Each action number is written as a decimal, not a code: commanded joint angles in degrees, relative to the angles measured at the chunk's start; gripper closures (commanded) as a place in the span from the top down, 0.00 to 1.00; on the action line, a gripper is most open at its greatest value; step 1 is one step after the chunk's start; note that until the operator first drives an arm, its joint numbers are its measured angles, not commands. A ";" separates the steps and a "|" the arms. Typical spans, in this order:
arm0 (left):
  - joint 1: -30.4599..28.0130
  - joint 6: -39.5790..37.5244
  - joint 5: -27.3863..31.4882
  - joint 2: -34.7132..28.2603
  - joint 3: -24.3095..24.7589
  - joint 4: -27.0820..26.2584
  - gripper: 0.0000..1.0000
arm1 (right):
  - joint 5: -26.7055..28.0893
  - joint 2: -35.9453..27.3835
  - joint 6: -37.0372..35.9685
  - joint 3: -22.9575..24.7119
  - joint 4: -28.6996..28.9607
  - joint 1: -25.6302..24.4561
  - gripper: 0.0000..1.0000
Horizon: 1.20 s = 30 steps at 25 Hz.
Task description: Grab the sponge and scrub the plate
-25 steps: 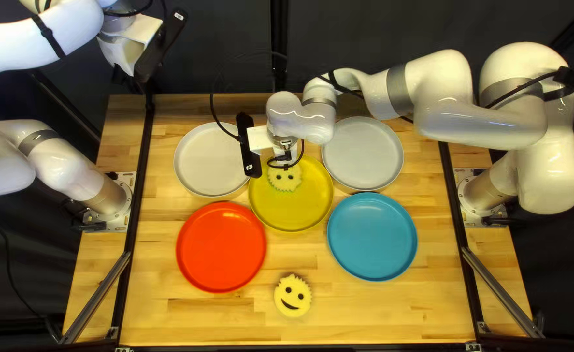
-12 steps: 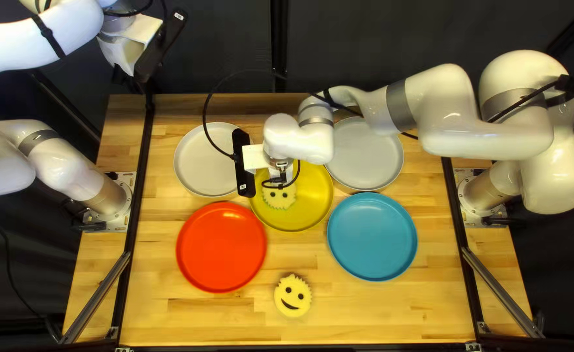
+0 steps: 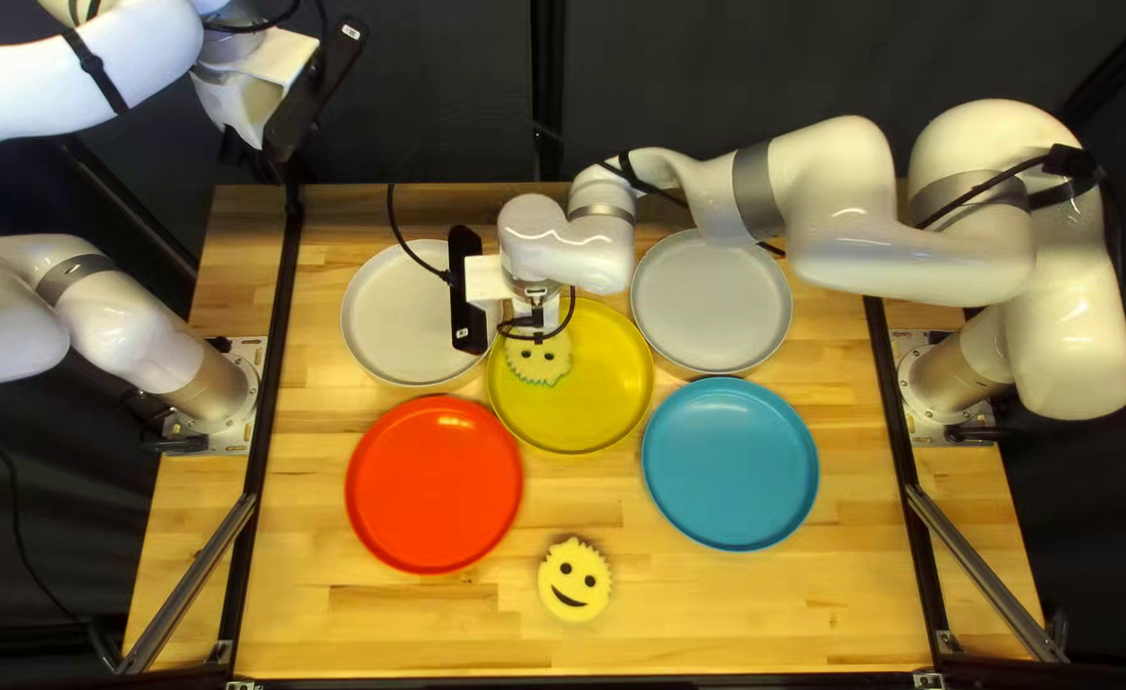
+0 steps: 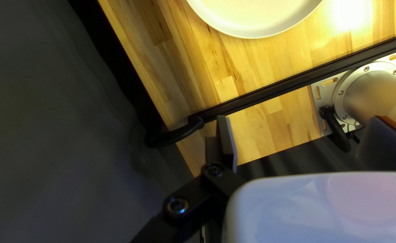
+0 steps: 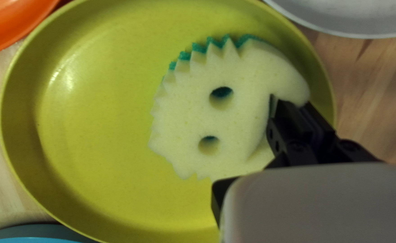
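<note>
At the yellow plate's left part in the top left view, my right gripper (image 3: 535, 317) holds a pale yellow sponge (image 3: 539, 362) against the yellow plate (image 3: 595, 406). The right wrist view shows my right gripper (image 5: 248, 144) shut on the smile end of the sponge (image 5: 193, 117), its green underside facing the yellow plate (image 5: 90, 135). A second smiley sponge (image 3: 575, 580) lies face up on the table. My left gripper (image 3: 256, 122), raised beyond the table's far left corner, shows in the left wrist view as the left gripper (image 4: 303, 123), open and holding nothing.
Around the yellow plate lie a white plate (image 3: 400, 316), a grey plate (image 3: 713, 303), a red plate (image 3: 434, 484) and a blue plate (image 3: 731, 464). Black rails (image 3: 263, 441) run along both table sides. My right arm crosses over the grey plate's far edge.
Held by my right gripper, the sponge first went left and toward the near edge, then farther left and back toward the far edge. My left arm stayed still.
</note>
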 commanded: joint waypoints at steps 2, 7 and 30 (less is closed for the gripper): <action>0.00 0.00 0.00 0.00 0.00 0.00 1.00 | -0.06 0.49 1.28 -0.50 -0.34 1.96 0.00; 0.00 0.00 0.00 0.00 0.00 0.00 1.00 | -0.67 -0.31 3.20 0.30 -1.46 4.85 0.00; 0.00 0.00 0.00 0.00 0.00 0.00 1.00 | -6.96 -6.15 -0.97 10.06 -3.63 -1.80 0.00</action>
